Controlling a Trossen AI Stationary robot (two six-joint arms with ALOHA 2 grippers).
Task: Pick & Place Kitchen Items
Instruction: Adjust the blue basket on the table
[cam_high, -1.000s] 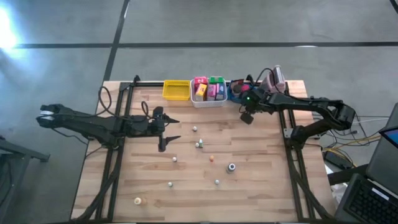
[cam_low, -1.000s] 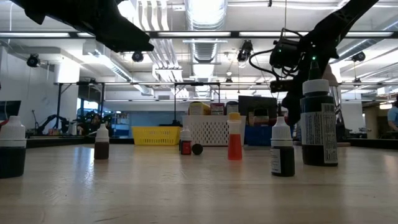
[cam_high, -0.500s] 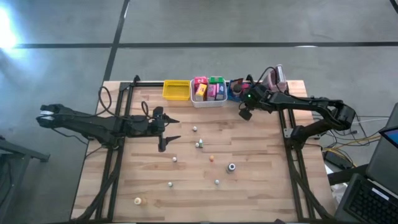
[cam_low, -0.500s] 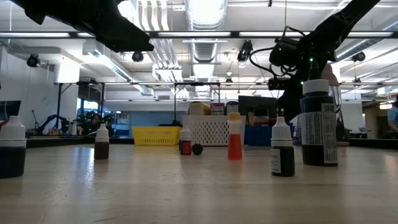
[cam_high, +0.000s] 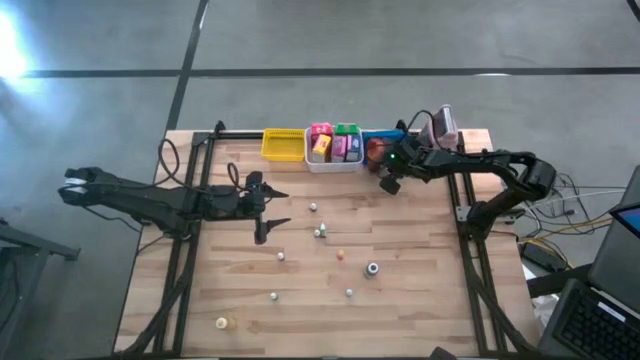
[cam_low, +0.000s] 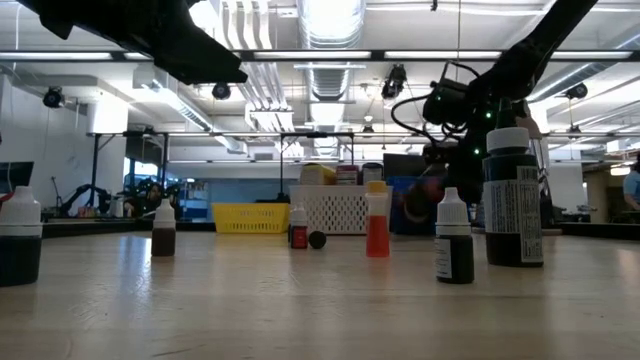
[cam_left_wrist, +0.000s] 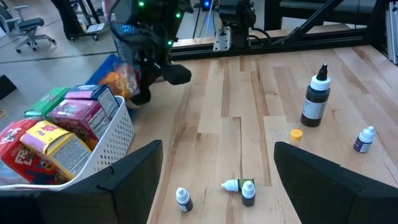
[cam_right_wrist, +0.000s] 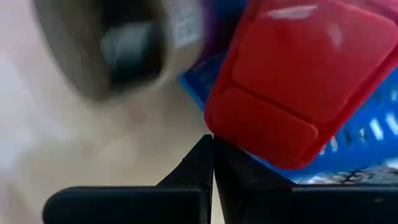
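The white basket (cam_high: 335, 158) stands at the far edge of the wooden surface (cam_high: 420, 300) and serves as the landmark here. It is packed with upright packets (cam_high: 335, 143) in pink, yellow, green and red. A yellow bin (cam_high: 283, 146) touches its left side and a blue bin (cam_high: 385, 135) sits just to its right. The right pincer (cam_high: 386, 182) hangs just to the right of the basket, at the near edge of the blue bin, with its fingers pressed together. In the right wrist view a red packet (cam_right_wrist: 292, 81) fills the space just past the fingertips, with the blue bin behind it. Whether the closed tips actually pinch that packet is hard to make out. From above, a reddish-orange packet (cam_high: 375, 150) shows beside that pincer, between the basket and the bin. The left pincer (cam_high: 272, 207) hovers in front of the basket and off to its left, fingers spread wide apart and holding nothing. Small dropper bottles are scattered over the surface in front of the basket. One bottle (cam_high: 313, 207) stands nearest the basket, and a green-labelled bottle (cam_left_wrist: 241, 185) lies on its side a little farther out. A tall dark bottle (cam_left_wrist: 315, 99) and an orange cap (cam_left_wrist: 296, 134) are beyond that.
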